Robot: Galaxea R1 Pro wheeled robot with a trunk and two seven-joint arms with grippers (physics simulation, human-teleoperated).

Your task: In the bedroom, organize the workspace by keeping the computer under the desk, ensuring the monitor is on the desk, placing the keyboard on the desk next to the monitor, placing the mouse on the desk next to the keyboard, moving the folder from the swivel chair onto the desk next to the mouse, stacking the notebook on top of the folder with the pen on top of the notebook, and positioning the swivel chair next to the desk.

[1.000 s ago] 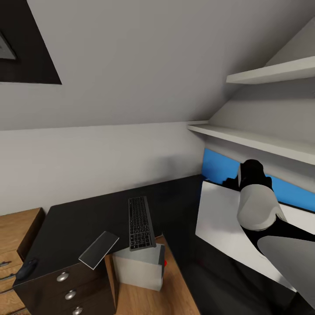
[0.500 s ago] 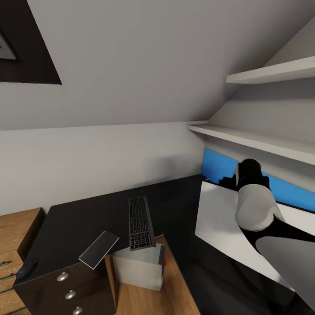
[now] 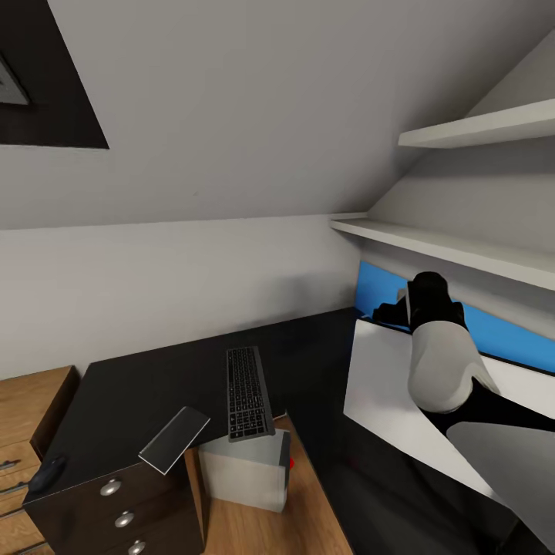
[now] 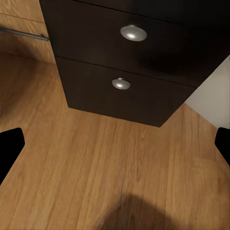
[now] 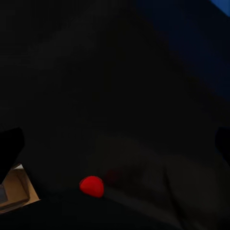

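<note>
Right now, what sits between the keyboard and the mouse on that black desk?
In the head view, the notebook lies between the keyboard and the mouse, jutting over the desk edge.

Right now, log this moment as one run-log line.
right arm: reaching over wide white-backed monitor | slim dark keyboard: overhanging black desk edge | small dark mouse: desk corner | left claw: open

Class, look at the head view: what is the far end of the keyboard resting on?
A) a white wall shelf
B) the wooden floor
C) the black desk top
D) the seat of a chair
C: the keyboard lies with its far end on the black desk, while its near end sticks out past the edge over the white computer tower below.
</note>
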